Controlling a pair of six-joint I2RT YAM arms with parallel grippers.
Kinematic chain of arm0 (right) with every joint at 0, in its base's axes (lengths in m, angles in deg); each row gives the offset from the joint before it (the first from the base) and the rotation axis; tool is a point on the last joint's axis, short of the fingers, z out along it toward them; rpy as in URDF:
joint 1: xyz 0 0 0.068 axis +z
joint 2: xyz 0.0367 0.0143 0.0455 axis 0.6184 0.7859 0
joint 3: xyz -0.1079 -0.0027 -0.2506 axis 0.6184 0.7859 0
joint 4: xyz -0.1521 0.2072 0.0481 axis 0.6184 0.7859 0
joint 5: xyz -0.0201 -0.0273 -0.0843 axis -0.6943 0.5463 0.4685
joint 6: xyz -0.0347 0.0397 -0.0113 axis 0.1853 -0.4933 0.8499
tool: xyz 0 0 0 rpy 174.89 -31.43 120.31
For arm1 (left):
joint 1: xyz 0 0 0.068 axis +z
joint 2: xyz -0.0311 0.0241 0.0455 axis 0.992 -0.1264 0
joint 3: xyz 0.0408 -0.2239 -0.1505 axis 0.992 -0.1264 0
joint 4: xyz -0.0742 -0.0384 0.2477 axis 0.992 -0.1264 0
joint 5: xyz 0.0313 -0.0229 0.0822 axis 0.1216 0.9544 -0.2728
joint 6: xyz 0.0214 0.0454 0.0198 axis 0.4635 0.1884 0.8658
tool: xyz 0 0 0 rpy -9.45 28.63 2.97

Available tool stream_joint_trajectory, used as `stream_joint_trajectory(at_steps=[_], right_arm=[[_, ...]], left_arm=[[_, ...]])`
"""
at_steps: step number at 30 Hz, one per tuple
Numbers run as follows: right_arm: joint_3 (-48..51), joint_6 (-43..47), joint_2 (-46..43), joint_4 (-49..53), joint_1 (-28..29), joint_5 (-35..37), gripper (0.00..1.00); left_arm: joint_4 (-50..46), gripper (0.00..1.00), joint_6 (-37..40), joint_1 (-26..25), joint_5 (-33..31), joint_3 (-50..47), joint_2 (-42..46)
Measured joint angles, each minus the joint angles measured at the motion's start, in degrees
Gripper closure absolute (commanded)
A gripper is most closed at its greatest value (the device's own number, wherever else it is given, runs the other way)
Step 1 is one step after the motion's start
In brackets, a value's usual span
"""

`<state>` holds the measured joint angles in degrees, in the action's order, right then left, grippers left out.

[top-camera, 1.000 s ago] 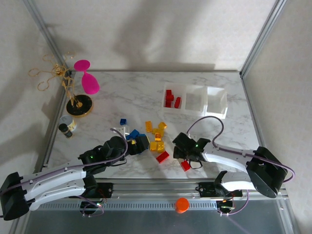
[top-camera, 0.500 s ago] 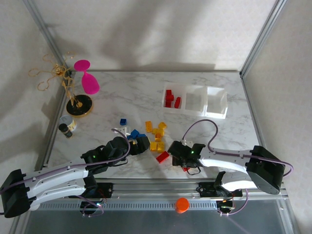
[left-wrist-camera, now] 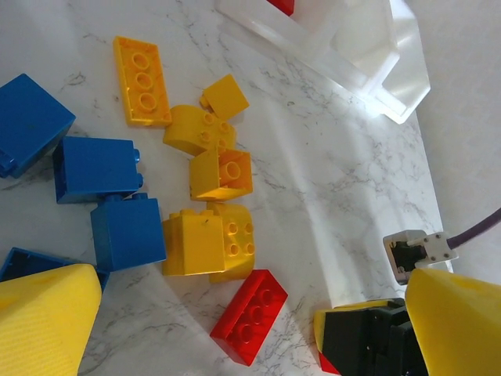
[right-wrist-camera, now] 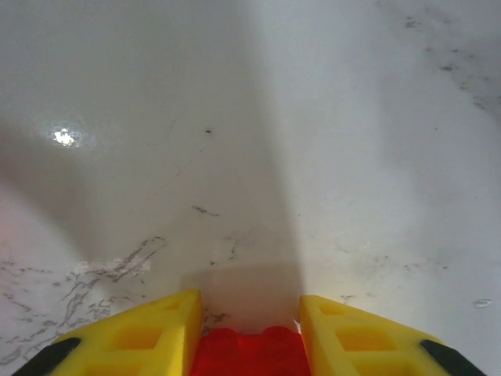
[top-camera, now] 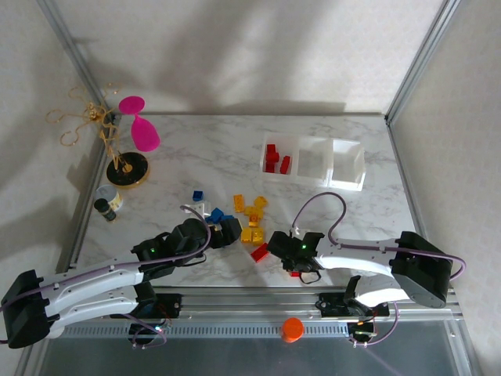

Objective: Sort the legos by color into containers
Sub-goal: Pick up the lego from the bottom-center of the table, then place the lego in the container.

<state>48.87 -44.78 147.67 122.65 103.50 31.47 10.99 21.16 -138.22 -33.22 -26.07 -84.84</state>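
The label on the black-capped jar (top-camera: 107,205) is too small to read. The right gripper (right-wrist-camera: 246,333) sits low over the marble table (top-camera: 196,153), its yellow fingers (right-wrist-camera: 141,337) pressed to both sides of a red brick (right-wrist-camera: 249,356). The left gripper (left-wrist-camera: 250,276) is spread wide and holds nothing; a loose red brick (left-wrist-camera: 249,317) lies between its fingers, yellow bricks (left-wrist-camera: 211,200) just beyond, blue bricks (left-wrist-camera: 102,196) to their left. The three-bin tray (top-camera: 329,160) stands well apart at the far right; red bricks (top-camera: 274,159) fill its left bin.
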Motion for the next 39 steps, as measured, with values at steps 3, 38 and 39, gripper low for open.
stream_joint_trajectory(at_steps=[3, 38, 39], right_arm=[[-1.0, 0.1, 0.0, 0.4, 0.1, 0.0, 0.7], [-55.0, 42.6, 38.5, -20.3, -35.7, 8.4, 0.61], [-56.5, 43.4, 40.1, -20.7, -36.0, 8.4, 0.57]], left_arm=[[0.2, 0.0, 0.0, 0.0, 0.0, 0.0, 0.0], [0.0, 0.0, 11.2, 14.3, 1.6, 12.3, -9.6], [0.0, 0.0, 11.4, 14.5, 1.8, 12.5, -9.9]])
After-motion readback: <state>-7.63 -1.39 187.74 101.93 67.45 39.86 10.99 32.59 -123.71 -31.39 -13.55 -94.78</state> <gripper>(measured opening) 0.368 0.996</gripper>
